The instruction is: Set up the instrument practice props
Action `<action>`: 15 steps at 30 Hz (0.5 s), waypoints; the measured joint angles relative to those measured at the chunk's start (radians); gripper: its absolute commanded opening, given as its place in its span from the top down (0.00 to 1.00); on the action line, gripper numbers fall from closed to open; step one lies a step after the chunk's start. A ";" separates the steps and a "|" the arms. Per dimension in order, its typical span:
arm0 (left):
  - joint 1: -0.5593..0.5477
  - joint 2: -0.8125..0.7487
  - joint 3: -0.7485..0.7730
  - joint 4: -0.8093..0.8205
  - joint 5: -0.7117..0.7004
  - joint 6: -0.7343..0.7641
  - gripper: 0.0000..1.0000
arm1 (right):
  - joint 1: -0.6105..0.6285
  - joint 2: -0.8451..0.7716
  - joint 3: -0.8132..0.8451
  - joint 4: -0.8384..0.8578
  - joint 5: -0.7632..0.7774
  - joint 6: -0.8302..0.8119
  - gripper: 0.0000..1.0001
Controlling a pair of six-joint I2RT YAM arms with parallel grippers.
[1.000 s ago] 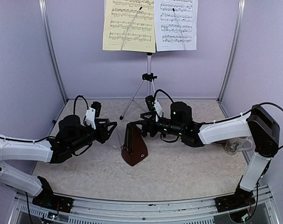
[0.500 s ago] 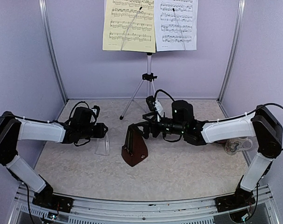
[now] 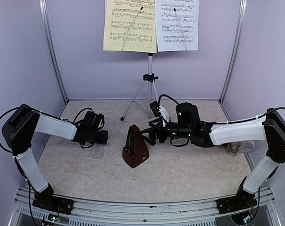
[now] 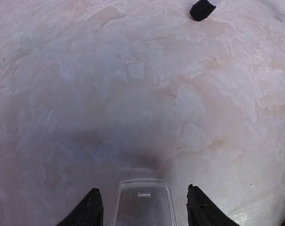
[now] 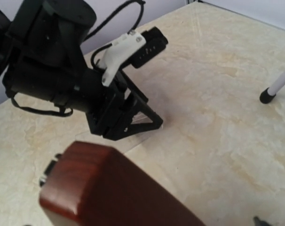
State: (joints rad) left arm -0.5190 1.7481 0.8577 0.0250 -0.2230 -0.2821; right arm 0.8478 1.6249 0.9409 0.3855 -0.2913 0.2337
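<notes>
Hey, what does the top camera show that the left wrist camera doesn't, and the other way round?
Only the top external view: the music stand holding the yellow sheet and white sheet, the brown metronome, and the right gripper open beside it. Only the left wrist view: the left gripper close up, its fingers apart on either side of the clear plastic cover, with gaps showing. Both: that cover lying on the marbled tabletop, and a black stand foot.

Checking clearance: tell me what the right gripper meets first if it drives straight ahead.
The metronome, just ahead of the right gripper; the gap is hard to judge.
</notes>
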 measured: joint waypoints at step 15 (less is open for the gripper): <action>-0.061 -0.155 -0.106 0.220 0.189 0.049 0.43 | -0.006 0.030 -0.150 -0.016 0.041 0.087 0.31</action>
State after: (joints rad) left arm -0.5797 1.5929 0.7517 0.2451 -0.0338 -0.2333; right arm 0.8413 1.6550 0.7906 0.3695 -0.2504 0.3206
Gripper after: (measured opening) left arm 0.611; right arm 0.762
